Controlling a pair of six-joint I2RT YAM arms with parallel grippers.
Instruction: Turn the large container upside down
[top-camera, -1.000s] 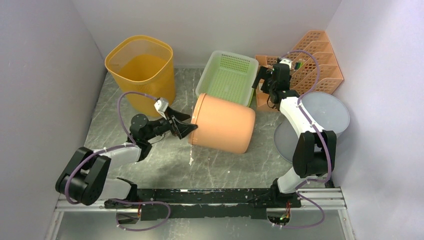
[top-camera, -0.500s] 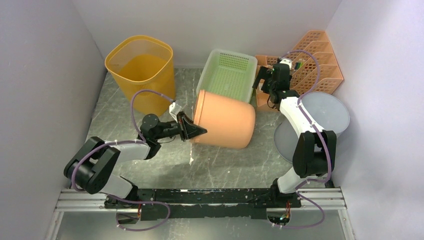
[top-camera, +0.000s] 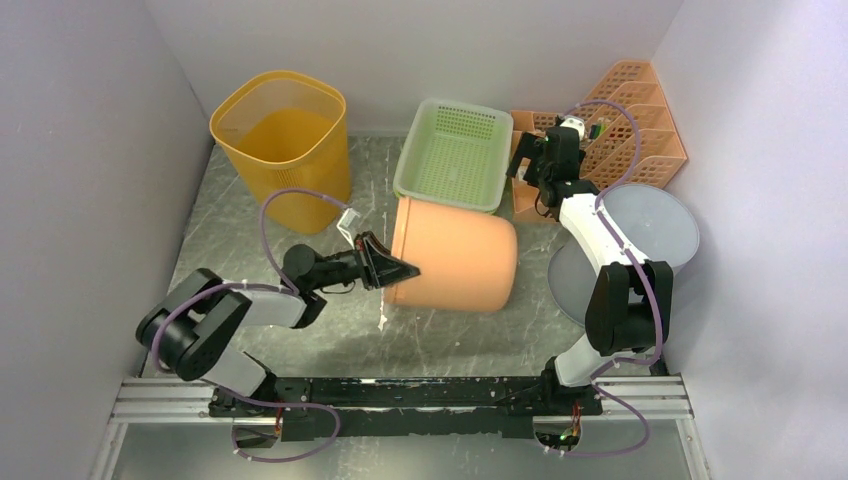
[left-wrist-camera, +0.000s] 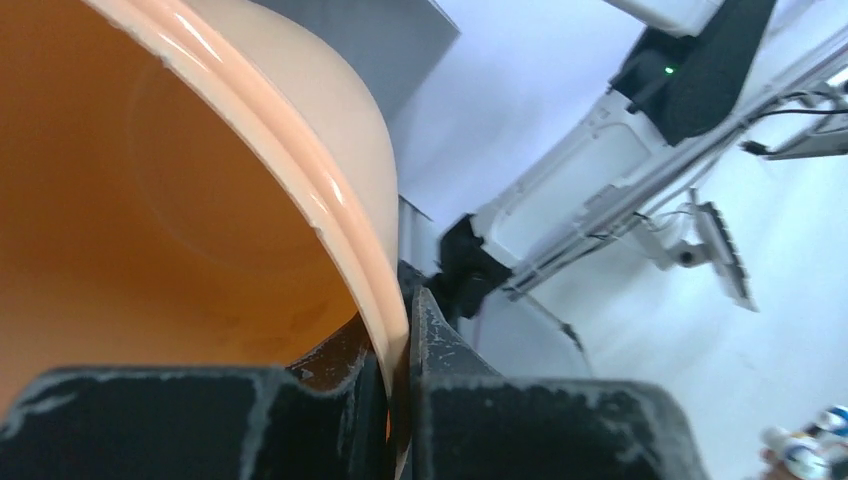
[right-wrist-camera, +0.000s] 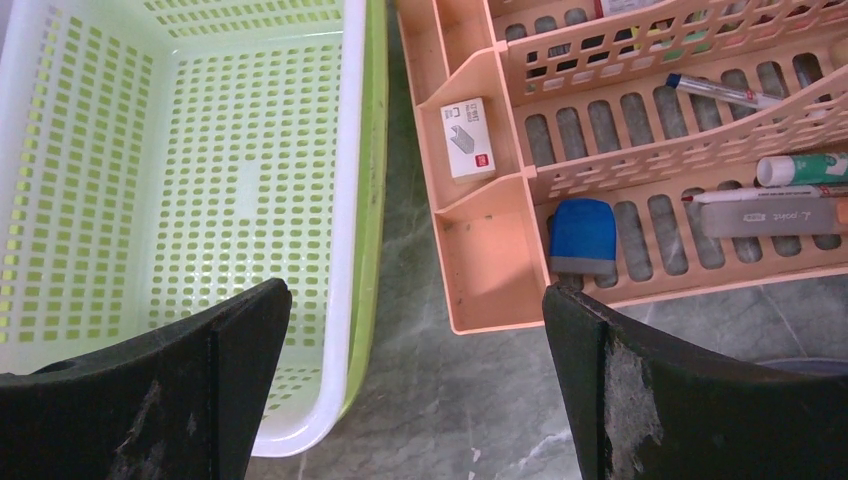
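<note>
The large container (top-camera: 455, 255) is a peach-orange bucket lying on its side in the middle of the table, its open mouth facing left. My left gripper (top-camera: 400, 270) is shut on the bucket's rim (left-wrist-camera: 350, 235), one finger inside the mouth and one outside against the wall. The orange inside of the large container (left-wrist-camera: 150, 200) fills the left of the left wrist view. My right gripper (right-wrist-camera: 415, 330) hangs open at the back, above the gap between the green basket and the peach organizer, holding nothing.
A yellow mesh bin (top-camera: 285, 140) stands at the back left. The green perforated basket (top-camera: 455, 150) sits just behind the bucket, with a peach desk organizer (top-camera: 625, 125) holding pens to its right. A grey round lid (top-camera: 650, 235) lies at the right.
My left gripper moved right to the bucket's mouth and shut on its rim. The bucket shifted a little to the right and turned. The right arm has not moved.
</note>
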